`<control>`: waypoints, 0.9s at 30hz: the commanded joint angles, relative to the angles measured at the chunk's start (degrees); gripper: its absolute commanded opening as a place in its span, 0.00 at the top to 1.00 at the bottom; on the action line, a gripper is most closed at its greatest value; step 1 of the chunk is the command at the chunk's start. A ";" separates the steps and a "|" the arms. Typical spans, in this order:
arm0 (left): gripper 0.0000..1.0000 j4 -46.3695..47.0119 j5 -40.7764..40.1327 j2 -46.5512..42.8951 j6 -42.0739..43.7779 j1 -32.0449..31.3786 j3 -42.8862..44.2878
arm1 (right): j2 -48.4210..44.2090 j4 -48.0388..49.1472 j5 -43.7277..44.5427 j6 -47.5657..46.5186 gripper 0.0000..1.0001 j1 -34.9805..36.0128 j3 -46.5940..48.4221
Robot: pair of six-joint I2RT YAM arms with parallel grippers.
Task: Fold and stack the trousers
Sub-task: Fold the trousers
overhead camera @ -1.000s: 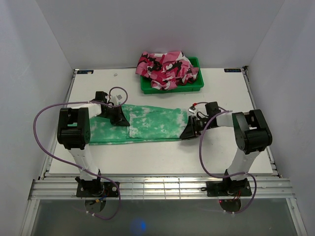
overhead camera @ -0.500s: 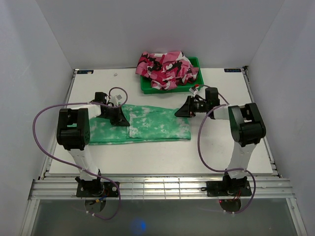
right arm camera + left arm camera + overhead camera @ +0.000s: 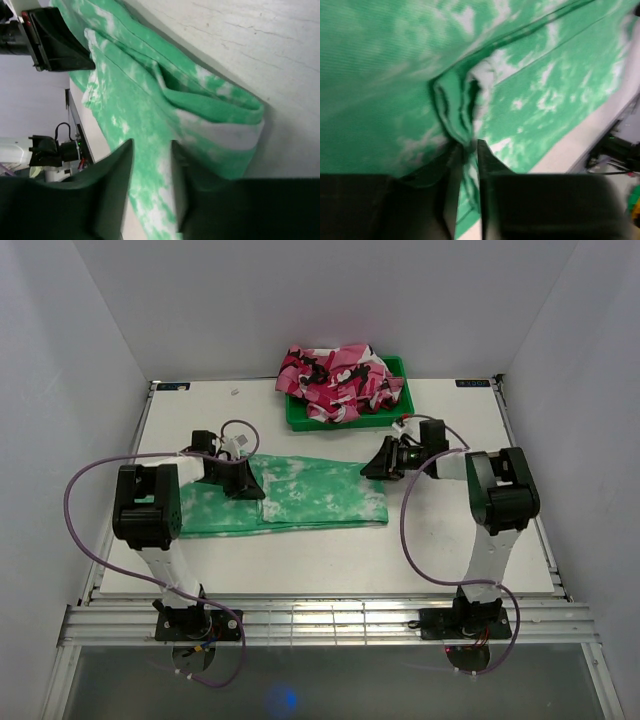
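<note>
Trousers of bright green cloth with white tie-dye blotches: one pair, lay flat mid-desk, long axis left-right. Two hands: left hand sat left of middle, fingers narrowly apart at a pucker, grip unclear; right hand hung open at the right end.

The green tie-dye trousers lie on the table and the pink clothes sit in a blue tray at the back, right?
Not quite: the tray is green, not blue, as the top external view shows. The trousers do lie on the table, and the pink clothes sit in that tray.
</note>
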 commanded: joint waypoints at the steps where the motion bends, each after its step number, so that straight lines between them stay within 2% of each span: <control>1: 0.66 -5.01 0.06 -4.39 3.24 -0.17 -1.64 | -12.99 -13.69 5.48 -11.72 0.50 -1.47 1.67; 3: 0.44 -6.58 0.86 -7.12 4.21 -0.17 -0.14 | -19.04 -20.18 8.02 -15.93 0.37 -2.70 0.09; 4: 0.38 -7.20 1.30 -9.84 4.82 0.00 0.30 | -20.82 -21.35 8.91 -16.74 0.30 -3.31 -0.87; 7: 0.18 -8.87 1.83 -13.98 5.44 0.80 1.35 | -24.44 -24.16 10.50 -19.20 0.27 -5.77 -5.09; 8: 0.17 -9.40 2.00 -16.17 5.71 0.80 1.62 | -24.53 -24.96 10.32 -19.82 0.27 -6.65 -5.80; 12: 0.11 -14.75 4.55 -18.56 6.76 8.68 3.72 | -20.94 -25.24 7.52 -20.44 0.29 -7.62 -8.87; 16: 0.10 -20.65 10.17 -17.25 12.46 17.57 6.36 | -16.10 -18.12 5.84 -16.05 0.35 -7.62 -12.04; 19: 0.10 -24.34 10.71 -16.19 16.42 23.90 7.94 | -12.76 -14.78 6.63 -15.69 0.41 -7.45 -12.74; 21: 0.10 -26.10 11.32 -15.93 17.92 27.75 8.38 | -11.79 -12.32 7.59 -14.90 0.42 -6.75 -13.80; 27: 0.10 -27.86 11.32 -15.75 20.47 35.14 8.83 | -7.13 -8.54 7.07 -11.83 0.47 -3.76 -13.45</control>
